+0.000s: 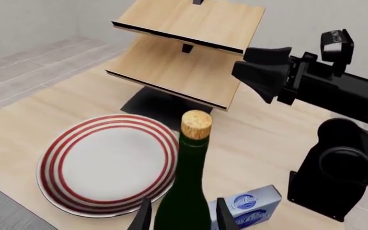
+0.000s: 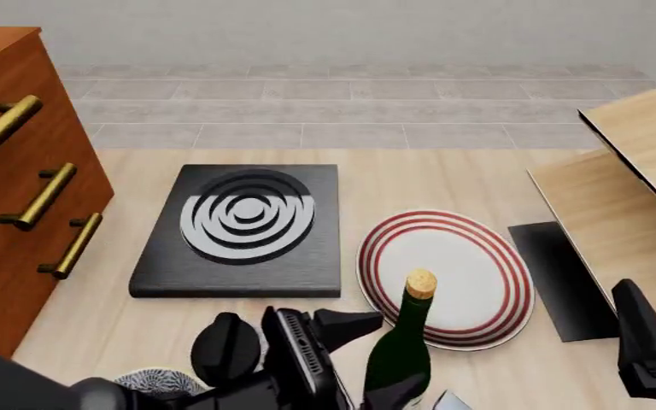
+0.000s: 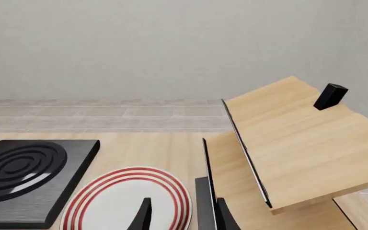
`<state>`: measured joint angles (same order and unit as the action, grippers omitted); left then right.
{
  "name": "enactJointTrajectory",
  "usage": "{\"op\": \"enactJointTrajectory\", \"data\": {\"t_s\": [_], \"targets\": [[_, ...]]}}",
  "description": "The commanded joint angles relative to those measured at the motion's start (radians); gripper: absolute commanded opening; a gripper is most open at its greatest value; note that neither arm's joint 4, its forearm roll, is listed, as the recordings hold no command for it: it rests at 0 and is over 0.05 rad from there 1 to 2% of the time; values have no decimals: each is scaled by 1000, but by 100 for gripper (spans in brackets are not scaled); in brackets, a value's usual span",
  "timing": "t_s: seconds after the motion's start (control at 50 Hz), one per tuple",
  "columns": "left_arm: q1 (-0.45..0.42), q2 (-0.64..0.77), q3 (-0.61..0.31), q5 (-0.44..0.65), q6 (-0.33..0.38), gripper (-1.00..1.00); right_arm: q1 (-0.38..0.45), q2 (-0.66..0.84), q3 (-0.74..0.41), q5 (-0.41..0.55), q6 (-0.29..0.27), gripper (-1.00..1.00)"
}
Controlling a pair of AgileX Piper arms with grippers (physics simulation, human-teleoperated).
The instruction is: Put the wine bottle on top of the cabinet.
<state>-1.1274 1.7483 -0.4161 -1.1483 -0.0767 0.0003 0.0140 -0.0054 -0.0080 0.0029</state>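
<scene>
Wine bottle (image 2: 400, 354): dark green glass, slim neck, tan cork, upright near table's front edge, just beside red-ringed plate (image 2: 465, 256). Left gripper (image 1: 181, 215): 2 fingers clamped on bottle body. Right gripper (image 3: 180, 215): fingers apart, holding nothing, beside pale rack (image 2: 635, 162). Cabinet (image 2: 9, 171): reddish-brown, 3 brass handles, at far left.

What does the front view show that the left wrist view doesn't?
Only the front view shows the cabinet at left. The left wrist view shows the blue box and the left gripper with its fingers either side of the bottle's body. Both show the wine bottle, the striped plate and the wooden rack.
</scene>
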Motion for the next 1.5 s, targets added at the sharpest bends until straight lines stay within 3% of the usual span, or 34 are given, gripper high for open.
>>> {"op": "enactJointTrajectory", "data": {"t_s": [0.02,0.38,0.4,0.84,1.5], "targets": [[-5,17,-28,10,-5,100,0,0,0,0,0,100],[10,110,-47,-38,-17,100,0,0,0,0,0,100],[10,109,-46,-37,-21,-100,0,0,0,0,0,100],[44,3,-2,2,10,-100,0,0,0,0,0,100],[99,-331,61,193,63,-100,0,0,0,0,0,100]]}}
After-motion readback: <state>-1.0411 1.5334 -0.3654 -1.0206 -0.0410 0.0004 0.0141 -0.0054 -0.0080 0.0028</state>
